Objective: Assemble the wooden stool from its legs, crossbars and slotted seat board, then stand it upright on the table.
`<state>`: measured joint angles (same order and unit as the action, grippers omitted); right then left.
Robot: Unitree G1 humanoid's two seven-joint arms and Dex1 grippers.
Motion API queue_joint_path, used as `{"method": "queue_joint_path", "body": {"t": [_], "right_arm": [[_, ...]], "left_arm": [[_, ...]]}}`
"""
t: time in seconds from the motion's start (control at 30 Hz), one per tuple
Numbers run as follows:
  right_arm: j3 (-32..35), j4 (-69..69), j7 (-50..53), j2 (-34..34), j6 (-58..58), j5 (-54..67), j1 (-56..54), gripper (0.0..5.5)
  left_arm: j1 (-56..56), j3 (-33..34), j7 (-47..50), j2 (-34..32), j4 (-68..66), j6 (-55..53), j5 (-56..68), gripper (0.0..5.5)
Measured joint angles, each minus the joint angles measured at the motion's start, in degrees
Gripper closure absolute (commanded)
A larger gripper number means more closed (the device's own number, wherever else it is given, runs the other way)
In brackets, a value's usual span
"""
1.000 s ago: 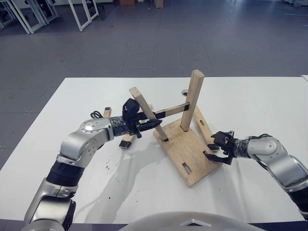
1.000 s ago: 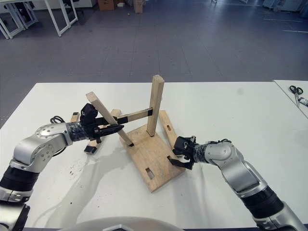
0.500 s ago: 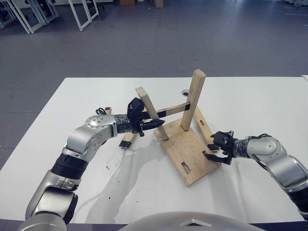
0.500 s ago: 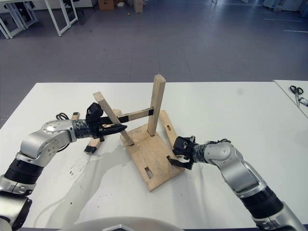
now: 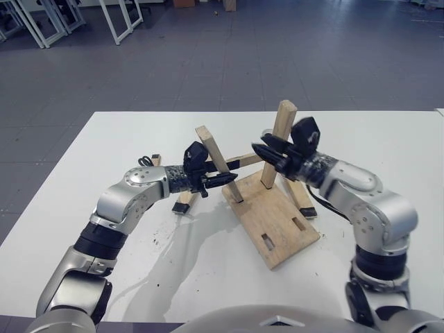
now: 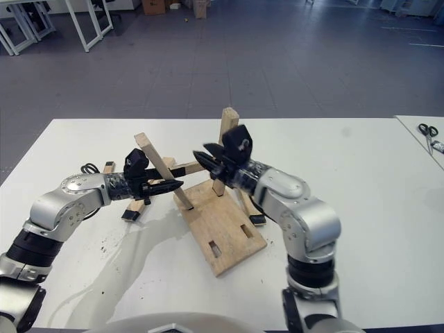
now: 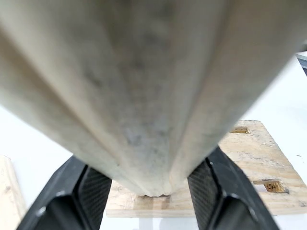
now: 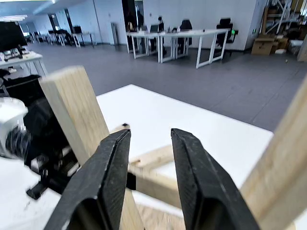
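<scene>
Leg [image 5: 210, 147] seemingly inside left tool [image 5: 226, 177]

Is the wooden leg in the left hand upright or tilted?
Tilted. The leg held by the left hand leans, its top toward the robot's left, its foot at the seat board.

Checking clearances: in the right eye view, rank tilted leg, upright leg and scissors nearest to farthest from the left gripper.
1. tilted leg, held in the left gripper
2. upright leg, mid-table
3. scissors, far right
</scene>
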<state>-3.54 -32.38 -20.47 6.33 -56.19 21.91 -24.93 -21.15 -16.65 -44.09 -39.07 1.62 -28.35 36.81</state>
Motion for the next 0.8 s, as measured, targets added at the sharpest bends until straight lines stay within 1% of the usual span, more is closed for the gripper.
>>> {"method": "queue_joint_path", "body": {"t": [0.07,0.13,0.2,0.23,0.3,0.37,0.43,0.53,0.63,0.67,0.7,0.73,0.77,0.8], "right_arm": [[-2.04,3.13,4.14,-3.38,5.9,-3.76,-2.6,3.91],[-4.09,8.06,7.31,-4.62,11.66,-7.81,-3.75,3.91],[-8.2,13.49,8.36,-3.81,13.91,-11.8,-2.63,3.91],[-11.88,15.97,7.88,-2.26,14.07,-14.04,-1.32,3.91],[-16.67,17.85,7.06,-0.36,15.01,-16.22,0.92,3.91],[-18.84,17.7,7.0,0.52,15.64,-17.63,0.96,3.91],[-18.94,17.31,7.05,-0.25,16.28,-17.57,1.33,3.91],[-15.55,16.47,6.27,-1.82,16.47,-14.27,2.89,3.91],[-8.13,9.25,3.76,-1.62,12.68,-5.81,4.69,3.91],[-4.84,5.11,2.19,-0.46,10.06,-1.92,5.93,3.91],[-1.79,1.09,-0.24,1.79,6.46,2.94,8.31,3.91],[1.05,-2.04,-3.55,5.48,2.73,7.45,11.39,3.91],[3.4,-4.07,-6.86,9.79,-0.36,10.5,14.61,3.91],[5.74,-4.83,-10.82,15.58,-2.86,12.57,18.37,3.91]], "left_arm": [[-0.11,-0.12,0.01,0.03,0.0,0.01,0.0,3.45],[-0.34,-0.34,0.03,0.02,0.0,0.01,-0.04,3.45],[-0.54,-0.5,0.03,0.02,-0.01,0.02,-0.09,3.45],[-0.7,-0.62,0.02,0.02,-0.01,0.02,-0.11,3.45],[-1.07,-1.16,0.12,0.04,-0.02,0.04,-0.46,3.45],[-1.23,-1.49,0.38,0.14,-0.08,0.03,-0.94,3.45],[-1.66,-1.61,0.38,0.19,-0.18,0.04,-0.99,3.45],[-1.68,-1.76,0.39,0.29,-0.2,0.03,-1.05,3.45],[-1.68,-1.8,0.38,0.34,-0.17,0.08,-1.05,3.45],[-1.64,-1.85,0.38,0.35,-0.19,0.11,-1.06,3.45],[-1.62,-1.9,0.39,0.37,-0.2,0.17,-1.07,3.45],[-1.65,-1.99,0.4,0.4,-0.25,0.31,-1.1,3.45],[-1.69,-2.07,0.39,0.39,-0.37,0.49,-1.1,3.45],[-1.72,-2.26,0.29,0.38,-0.81,1.21,-1.1,3.45]]}}
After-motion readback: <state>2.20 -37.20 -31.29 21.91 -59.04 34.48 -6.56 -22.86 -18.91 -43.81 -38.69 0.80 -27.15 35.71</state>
